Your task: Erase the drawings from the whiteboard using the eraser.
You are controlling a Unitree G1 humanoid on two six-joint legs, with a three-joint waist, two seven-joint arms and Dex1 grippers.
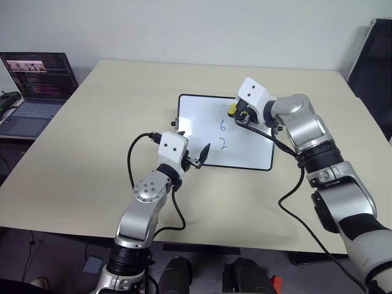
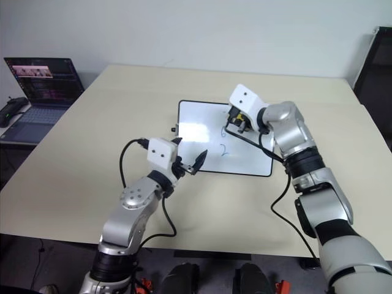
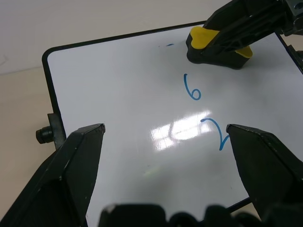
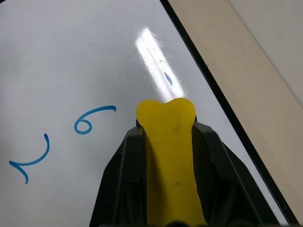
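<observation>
Left end effector [image 3: 165, 137] open, right end effector [image 4: 165, 142] clamped.

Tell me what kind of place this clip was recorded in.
Probably an office or lab room. A large beige table stands by a plain white wall, an open laptop with windows on its screen sits on a side desk, and a small whiteboard lies on the table.
</observation>
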